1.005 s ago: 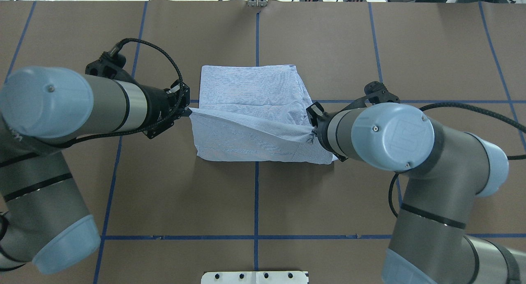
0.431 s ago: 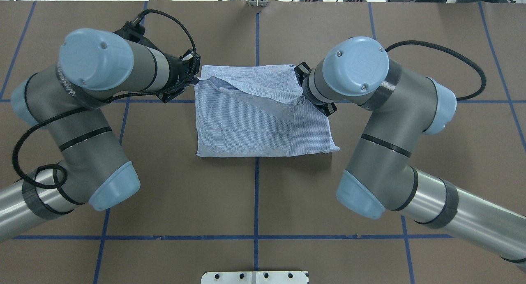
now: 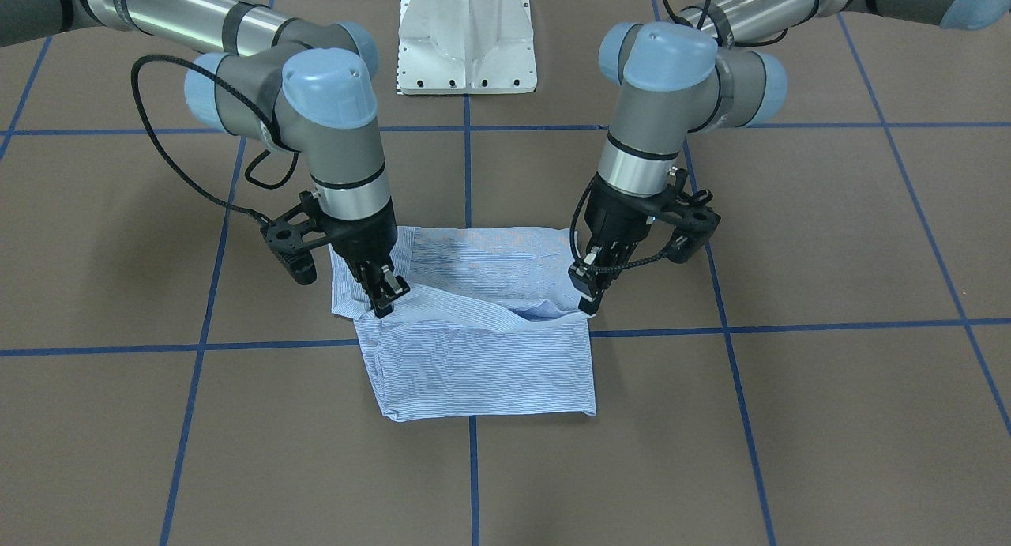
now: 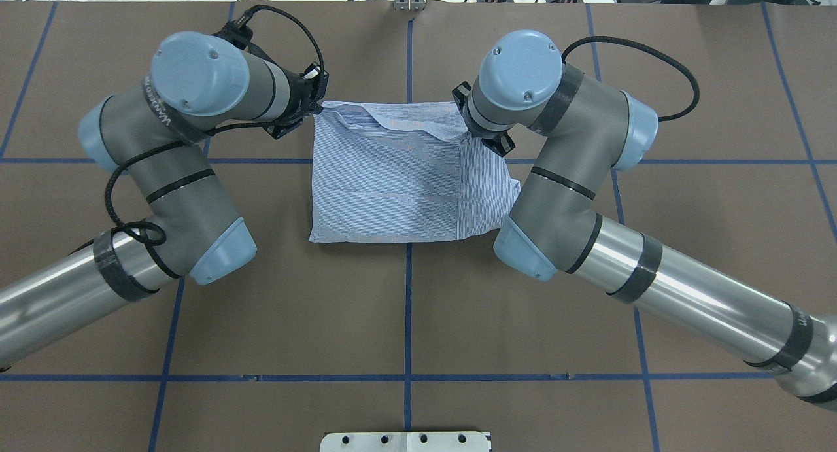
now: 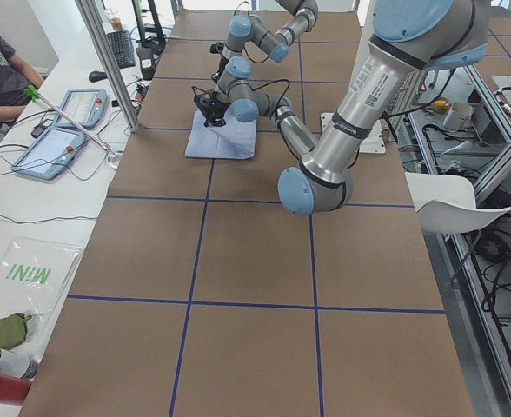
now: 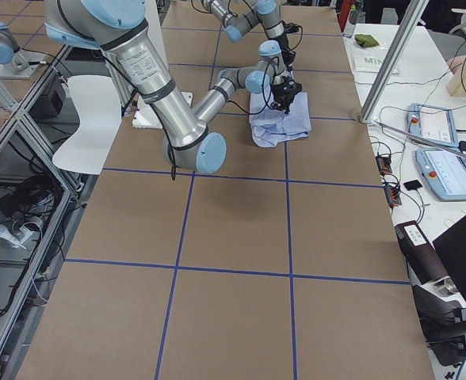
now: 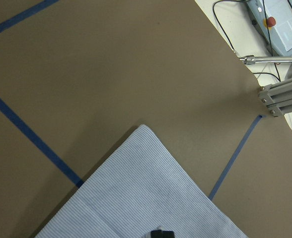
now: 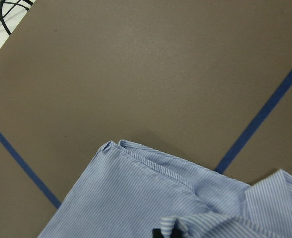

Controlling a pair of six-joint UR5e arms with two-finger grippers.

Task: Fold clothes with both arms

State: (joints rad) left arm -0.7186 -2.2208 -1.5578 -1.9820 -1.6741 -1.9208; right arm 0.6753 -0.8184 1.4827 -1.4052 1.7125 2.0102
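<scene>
The shirt (image 4: 392,184) lies folded into a rough rectangle on the brown tabletop (image 4: 261,308), straddling the middle blue tape line (image 4: 407,308), and both claws are above it. The left claw (image 3: 588,305) is clenched on one end of a loose upper edge of the cloth. The right claw (image 3: 385,299) is pinched tight on the other end. Between them that striped edge hangs raised, sagging a little in the middle, while the layer beneath lies flat on the tabletop.

From overhead, the left claw (image 4: 318,110) sits right at the shirt's far corner. The right arm's wrist covers its own fingertips, and its elbow hides the shirt's near corner on that side.

The left wrist view gives only a sliver of black fingertip (image 7: 161,233) at the bottom edge, over flat striped cloth (image 7: 146,198). The right wrist view shows bunched fabric (image 8: 185,198) right at its lower edge.

In both side views the shirt is far off and small, and the grip cannot be made out there. The white pedestal base (image 3: 466,40) stands just behind the arms.
</scene>
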